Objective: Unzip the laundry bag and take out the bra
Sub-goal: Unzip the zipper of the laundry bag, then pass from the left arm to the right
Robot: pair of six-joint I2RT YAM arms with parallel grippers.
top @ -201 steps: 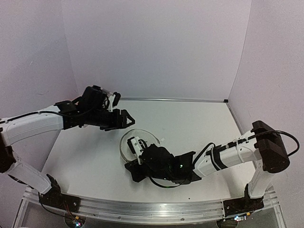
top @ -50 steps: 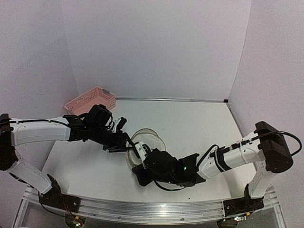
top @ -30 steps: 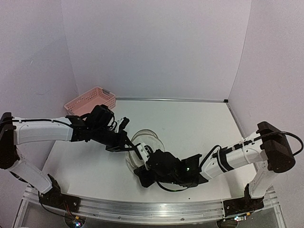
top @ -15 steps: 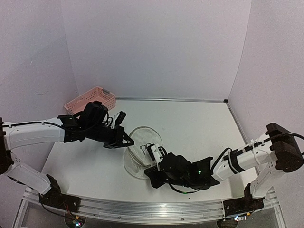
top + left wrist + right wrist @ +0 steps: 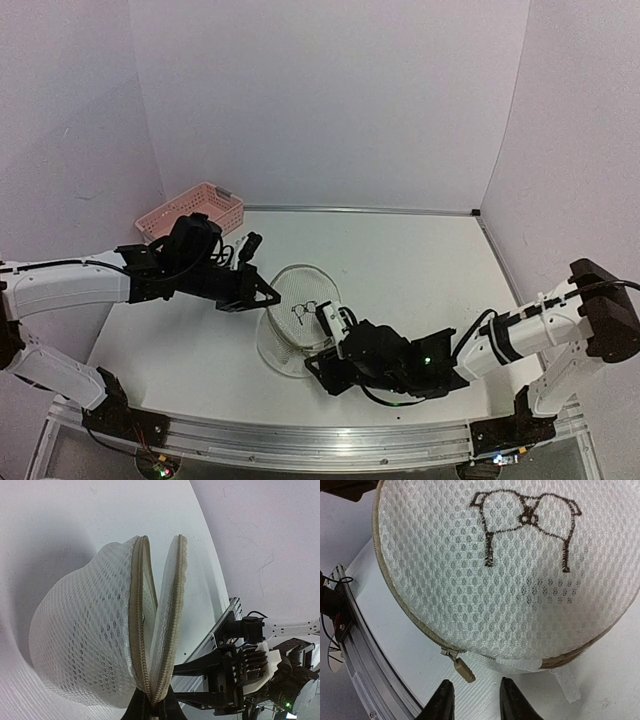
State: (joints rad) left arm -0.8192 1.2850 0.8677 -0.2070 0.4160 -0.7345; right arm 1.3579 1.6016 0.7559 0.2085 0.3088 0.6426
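The laundry bag [image 5: 297,325], a round white mesh dome with a black glasses-like logo [image 5: 525,515], stands tilted up on the table. Its tan zip rim [image 5: 141,630] gapes, so the two halves spread apart in the left wrist view. My left gripper [image 5: 271,298] is shut on the rim where the halves meet [image 5: 151,706]. At the bag's near side my right gripper [image 5: 318,362] is open. The small tan zip pull [image 5: 462,669] hangs loose just ahead of its gap [image 5: 475,702], touching neither finger. The bra is hidden; nothing of it shows through the mesh.
A pink slotted basket [image 5: 190,212] stands at the back left by the wall. The metal rail of the table's front edge [image 5: 300,440] runs close in front of my right gripper [image 5: 355,645]. Walls close in the table at the back and on the right.
My right gripper has opened and let go of the zip pull after drawing it along the rim toward the front right. The bag's halves have parted and it stands more upright.
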